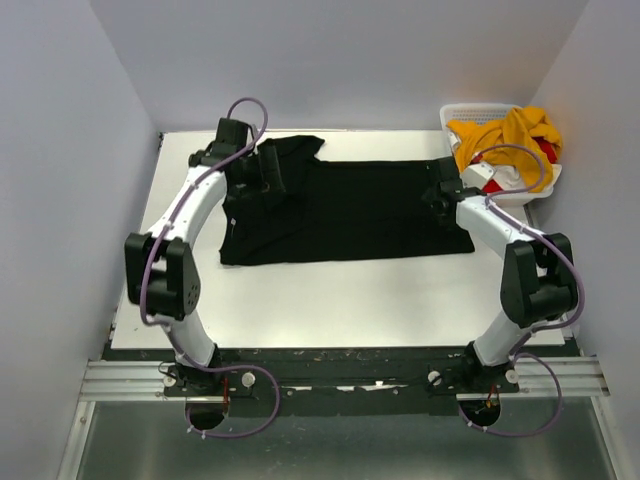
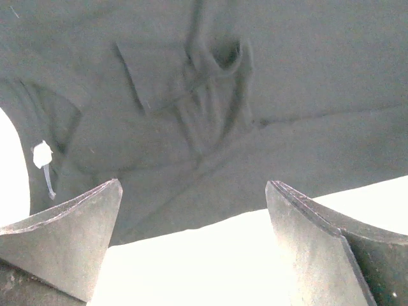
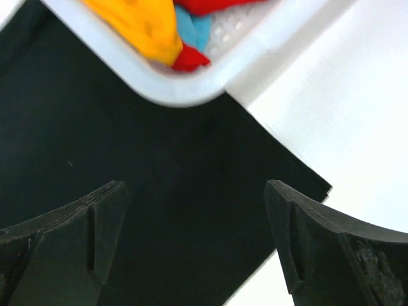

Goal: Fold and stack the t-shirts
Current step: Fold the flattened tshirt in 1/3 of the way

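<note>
A large black t-shirt lies spread across the white table, its far left part bunched and folded over. My left gripper hovers over that bunched left end. In the left wrist view it stands open above creased black cloth, holding nothing. My right gripper is over the shirt's right end. The right wrist view shows it open above flat black cloth, also empty. A mustard-yellow t-shirt and a red one lie heaped in the basket.
The white slatted basket stands at the table's back right corner, its rim close to the right gripper, partly over the black shirt's edge. Grey walls close in on the left, back and right. A white tag shows on the shirt.
</note>
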Robot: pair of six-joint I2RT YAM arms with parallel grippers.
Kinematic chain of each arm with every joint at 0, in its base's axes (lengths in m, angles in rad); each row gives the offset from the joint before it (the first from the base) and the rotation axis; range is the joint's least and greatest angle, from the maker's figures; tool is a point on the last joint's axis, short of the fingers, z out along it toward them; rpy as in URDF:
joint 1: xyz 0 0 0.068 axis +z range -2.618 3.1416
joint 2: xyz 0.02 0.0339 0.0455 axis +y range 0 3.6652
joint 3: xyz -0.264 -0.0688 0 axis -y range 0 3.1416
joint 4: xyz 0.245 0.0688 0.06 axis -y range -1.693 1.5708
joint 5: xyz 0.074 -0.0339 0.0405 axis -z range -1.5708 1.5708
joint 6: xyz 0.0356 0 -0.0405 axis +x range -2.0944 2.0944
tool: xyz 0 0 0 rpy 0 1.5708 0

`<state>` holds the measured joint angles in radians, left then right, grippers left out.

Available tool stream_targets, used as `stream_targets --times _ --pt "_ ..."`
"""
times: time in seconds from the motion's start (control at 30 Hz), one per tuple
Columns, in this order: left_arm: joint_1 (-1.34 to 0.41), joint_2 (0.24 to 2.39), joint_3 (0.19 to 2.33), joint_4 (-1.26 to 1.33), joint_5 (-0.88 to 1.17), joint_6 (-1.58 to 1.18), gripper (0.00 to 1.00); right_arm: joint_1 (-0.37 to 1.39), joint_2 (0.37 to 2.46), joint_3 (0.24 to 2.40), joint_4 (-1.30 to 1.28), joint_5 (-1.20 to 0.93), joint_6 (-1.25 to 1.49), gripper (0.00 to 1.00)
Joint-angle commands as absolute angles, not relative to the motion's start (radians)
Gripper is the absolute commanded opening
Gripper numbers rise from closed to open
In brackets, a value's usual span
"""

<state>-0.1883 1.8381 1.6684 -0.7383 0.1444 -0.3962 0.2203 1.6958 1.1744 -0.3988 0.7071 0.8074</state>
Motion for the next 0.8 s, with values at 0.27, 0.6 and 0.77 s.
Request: stream_targets --times 0.27,0.6,0.77 --pt "-0.231 1.769 1.342 -0.362 0.462 -0.595 0.99 0.237 1.535 0.870 -0.048 0.083 0.559 1.00" --pt "-0.230 2.150 1.773 -0.530 0.266 -0.624 0.99 0.237 1.536 0.846 -0.030 0.139 0.562 1.00" --pt "-0.192 2.365 2.199 -0.692 0.217 -0.660 0.99 0.237 1.524 0.852 -0.057 0.196 0.558 1.00"
